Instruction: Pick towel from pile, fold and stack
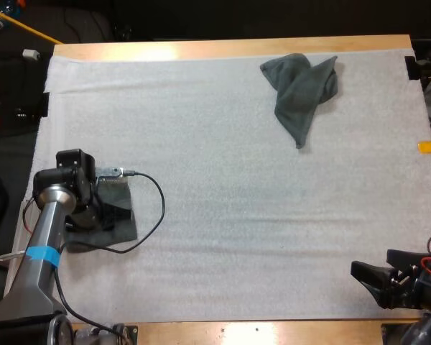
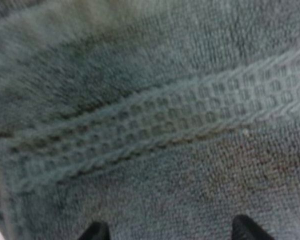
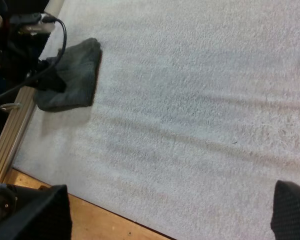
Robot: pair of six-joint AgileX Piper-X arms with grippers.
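High view: left arm (image 1: 47, 215) hides much of the folded towel (image 1: 126, 226)

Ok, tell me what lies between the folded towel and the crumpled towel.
Only bare white mat: the high view shows nothing on the stretch from the folded towel to the crumpled towel.
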